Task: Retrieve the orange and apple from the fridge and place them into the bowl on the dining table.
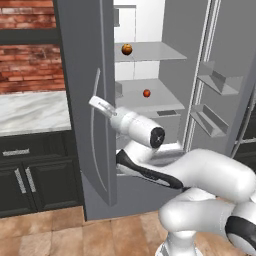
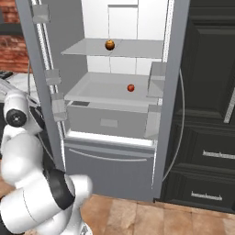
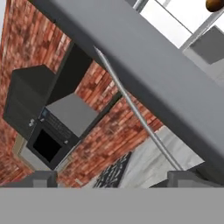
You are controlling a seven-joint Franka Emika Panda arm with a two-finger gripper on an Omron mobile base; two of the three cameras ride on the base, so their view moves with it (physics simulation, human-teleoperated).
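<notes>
The grey fridge [image 1: 82, 75] [image 2: 114, 124] stands with both doors swung open. On its upper shelf sits the orange [image 1: 126, 49] [image 2: 109, 44]. The darker red apple [image 1: 146, 93] [image 2: 131, 87] rests one shelf lower. My gripper [image 1: 94, 102] is raised beside the outer face of the left door, close to its long thin handle and well short of the shelves. In the hand view the gripper [image 3: 113, 179] is open with nothing between its fingertips [image 3: 43, 177]. That view looks along the door edge [image 3: 153, 65], with the orange [image 3: 214, 3] at the top right corner. The bowl and dining table are out of view.
A marble counter [image 1: 30, 112] over black cabinets [image 1: 35, 180] lies left of the fridge, below a brick wall. More black cabinets [image 2: 206, 114] stand close on the right. The right door carries bins [image 1: 215, 82]. The hand view shows a dark hood and oven [image 3: 48, 144].
</notes>
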